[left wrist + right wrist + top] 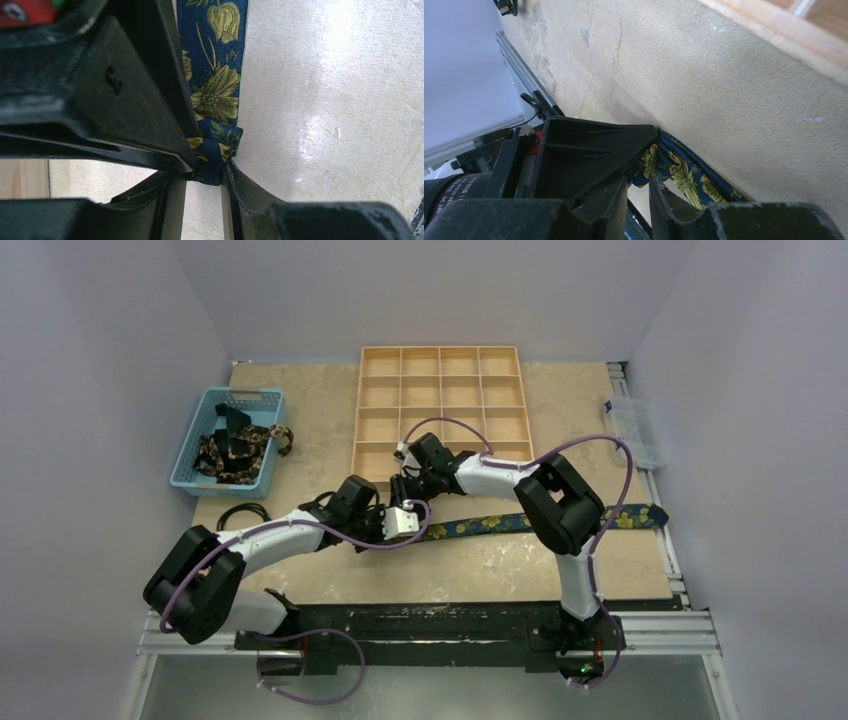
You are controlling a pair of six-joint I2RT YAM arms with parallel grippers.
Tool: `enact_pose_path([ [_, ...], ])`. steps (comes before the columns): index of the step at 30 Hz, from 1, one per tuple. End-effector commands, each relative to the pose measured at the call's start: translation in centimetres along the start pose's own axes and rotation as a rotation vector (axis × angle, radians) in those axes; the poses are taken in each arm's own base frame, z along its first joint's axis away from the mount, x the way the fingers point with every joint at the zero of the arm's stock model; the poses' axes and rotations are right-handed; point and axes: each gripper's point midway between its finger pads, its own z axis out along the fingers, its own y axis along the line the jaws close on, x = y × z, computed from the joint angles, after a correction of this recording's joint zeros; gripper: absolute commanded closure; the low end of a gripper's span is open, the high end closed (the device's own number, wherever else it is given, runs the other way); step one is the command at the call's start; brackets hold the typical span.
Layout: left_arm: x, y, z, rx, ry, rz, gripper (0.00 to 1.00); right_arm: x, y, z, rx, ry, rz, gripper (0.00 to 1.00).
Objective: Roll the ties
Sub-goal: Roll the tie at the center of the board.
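Laid-out tie [540, 520]: we see one navy tie with a yellow-gold floral print lying flat across the table [480, 570]. It runs from the middle of the top view to the right edge, below the wooden tray [420, 395].

Tie end: in the left wrist view the near end is folded back on itself into a small tuck, low in the middle of the frame.

Left gripper [402, 522]: it sits at the tie's left end. Its wrist view shows the two fingers [240, 195] slightly apart at the folded end, not pinching it.

Right gripper [408, 480]: it is just above the left one in the top view, over the same end of the tie. Its fingers [664, 210] stand close together with a thin gap, and the tie's edge lies at their tips. We cannot tell whether they are clamping the fabric.

Grippers together: the two heads are crowded against each other at the fold.

Other ties [235, 450]: a dark, gold-printed bundle lies heaped in the blue basket [200, 410] at the upper left.

Black cable loop [243, 513]: it is on the table just below the basket.

Clear container [637, 430]: it is at the table's right edge, upper right.
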Motion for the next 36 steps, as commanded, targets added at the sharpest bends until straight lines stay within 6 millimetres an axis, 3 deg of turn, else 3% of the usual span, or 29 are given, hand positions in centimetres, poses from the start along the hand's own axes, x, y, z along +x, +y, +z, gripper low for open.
enact_pose_path([
  [1,0.0,0.3,0.2,-0.009,0.016,0.010,0.73,0.3,-0.5,0.9,-0.027,0.013,0.028,0.77],
  [9,0.0,0.3,0.2,-0.006,0.017,0.011,0.70,0.4,-1.1,1.5,-0.046,-0.012,0.038,0.81],
  [15,0.0,0.3,0.2,-0.010,0.017,0.009,0.64,0.6,-1.5,1.5,-0.035,-0.012,0.021,1.00],
  [19,-0.1,0.4,0.0,-0.022,0.009,0.008,0.56,0.9,-2.0,1.5,-0.021,0.001,-0.004,1.00],
  [31,-0.2,-0.7,-0.8,0.015,-0.020,0.008,0.53,1.2,-3.9,1.7,0.022,0.000,0.008,1.00],
  [36,-0.4,0.0,-1.1,-0.019,-0.016,-0.022,0.52,1.2,-4.8,1.4,0.048,-0.008,0.012,1.00],
])
